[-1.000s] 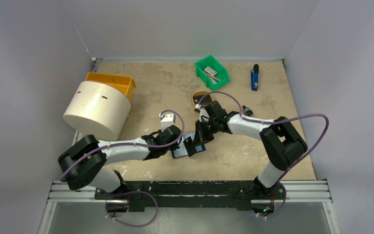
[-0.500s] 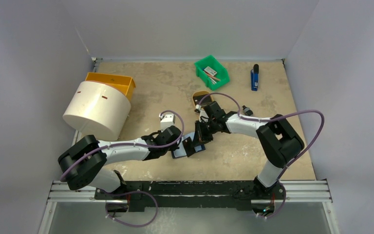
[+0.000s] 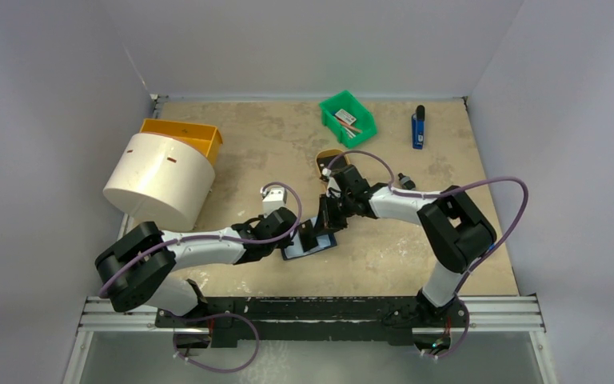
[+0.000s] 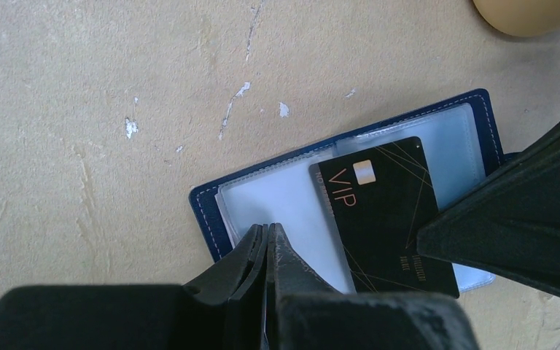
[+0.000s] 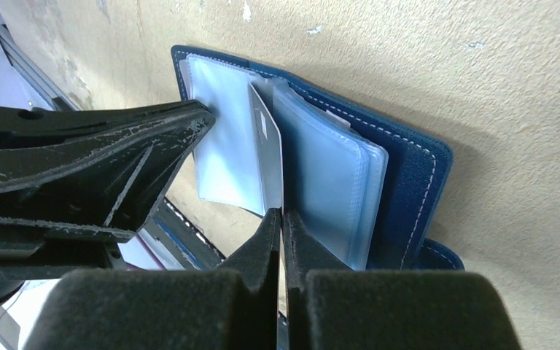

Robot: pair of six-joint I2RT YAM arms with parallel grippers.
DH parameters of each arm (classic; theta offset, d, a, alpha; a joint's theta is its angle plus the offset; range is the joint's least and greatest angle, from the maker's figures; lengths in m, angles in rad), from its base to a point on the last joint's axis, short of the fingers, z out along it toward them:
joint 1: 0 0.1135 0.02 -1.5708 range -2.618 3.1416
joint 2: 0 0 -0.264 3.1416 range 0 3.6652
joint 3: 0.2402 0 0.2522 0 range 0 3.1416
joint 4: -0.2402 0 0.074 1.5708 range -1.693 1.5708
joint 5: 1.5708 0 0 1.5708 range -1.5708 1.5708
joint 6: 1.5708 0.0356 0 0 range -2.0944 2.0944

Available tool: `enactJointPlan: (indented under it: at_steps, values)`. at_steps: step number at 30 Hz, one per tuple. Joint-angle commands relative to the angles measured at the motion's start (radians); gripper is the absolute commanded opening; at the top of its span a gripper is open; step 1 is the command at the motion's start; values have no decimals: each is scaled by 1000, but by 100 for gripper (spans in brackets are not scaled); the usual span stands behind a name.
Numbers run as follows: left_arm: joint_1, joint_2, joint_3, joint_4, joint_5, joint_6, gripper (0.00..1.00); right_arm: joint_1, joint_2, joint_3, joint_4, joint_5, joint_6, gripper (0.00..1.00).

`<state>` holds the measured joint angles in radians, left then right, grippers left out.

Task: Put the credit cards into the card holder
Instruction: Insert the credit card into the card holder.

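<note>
A: What is seen at the far left?

B: A large white plastic cylinder (image 3: 158,181) is seen on the speckled beige table (image 3: 240,136), just in front of an orange plastic bin (image 3: 185,134).

A: How is the left gripper set?

B: The left gripper (image 4: 266,235) is clenched, with its tip laid on a pale blue sleeve of the small navy-blue folding card holder (image 4: 205,208). Whether the sleeve is pinched cannot be told. The card holder is spread open on the table near the front middle, between the two grippers.

A: And to its right?

B: A black credit card (image 4: 383,215) marked VIP is set among the sleeves. Its edge is grasped by the right gripper (image 5: 282,217), whose fingers are closed on it.

A: Further right?

B: A tan oval tray (image 3: 329,158) is seen just behind the grippers. A green plastic bin (image 3: 348,118) and a blue-and-black oblong object (image 3: 418,128) are placed well apart at the back.
</note>
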<state>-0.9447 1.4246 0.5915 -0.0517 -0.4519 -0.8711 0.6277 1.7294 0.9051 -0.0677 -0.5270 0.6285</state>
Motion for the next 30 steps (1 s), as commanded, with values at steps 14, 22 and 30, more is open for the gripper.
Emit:
enactJointPlan:
  at_steps: [14, 22, 30]
  values:
    - [2, -23, -13, 18, -26, -12, 0, 30, 23, -8, 28, 10, 11, 0]
    - [3, -18, -14, 9, -37, -19, 0, 38, -2, -42, 26, 16, 20, 0]
    - [2, -19, -17, 10, -38, -22, 0, 43, 9, -49, 48, 3, 32, 0]
